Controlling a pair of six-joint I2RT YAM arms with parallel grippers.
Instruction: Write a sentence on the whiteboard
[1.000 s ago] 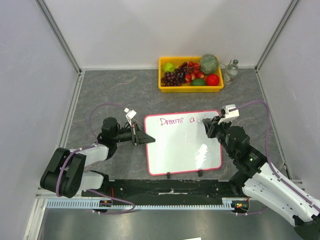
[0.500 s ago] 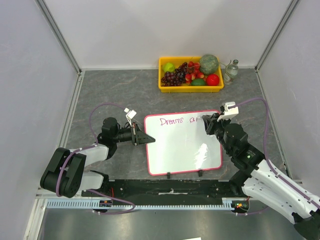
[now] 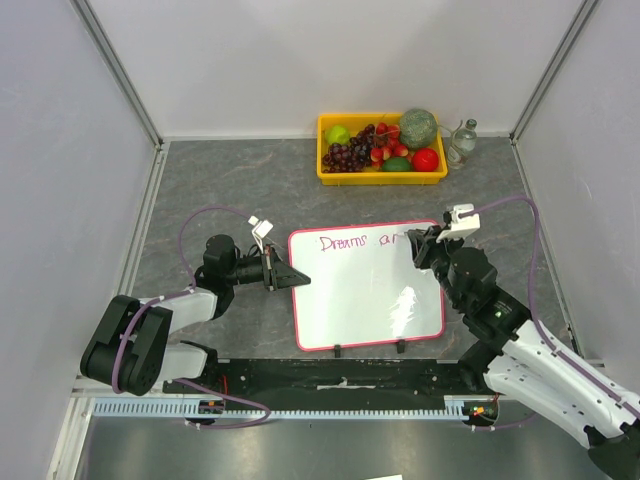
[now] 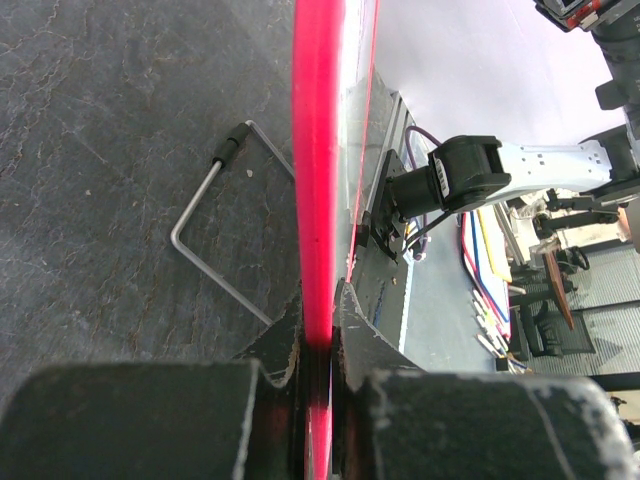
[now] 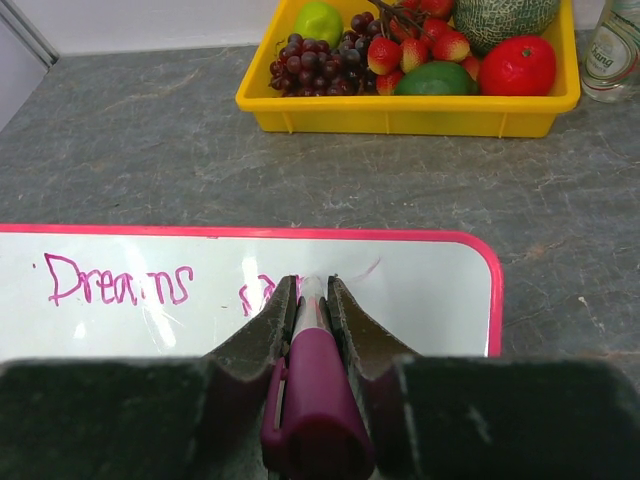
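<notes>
The whiteboard [image 3: 365, 295] stands propped at a tilt in the middle of the table, white with a pink-red rim [image 4: 318, 180]. My left gripper [image 3: 296, 279] is shut on its left rim, the jaws pinching the pink edge [image 4: 320, 345]. My right gripper [image 3: 418, 248] is shut on a magenta marker [image 5: 312, 385], tip down on the board's top right area [image 5: 420, 290]. The sentence [image 3: 358, 241] runs along the top edge in pink: "Dreams" [image 5: 115, 282] and a started second word [image 5: 256, 295], partly hidden behind my fingers [image 5: 262, 335].
A yellow tray [image 3: 381, 177] of fruit sits at the back, with grapes [image 5: 318, 68], a red fruit [image 5: 515, 65] and a melon. A small glass bottle [image 3: 461, 142] stands right of it. Two black clips [image 3: 340, 350] sit on the board's near edge. A bent metal wire [image 4: 205, 210] stand is behind the board.
My right gripper with the marker has shifted slightly right along the top line, and the second word has grown. The left arm has not moved.
</notes>
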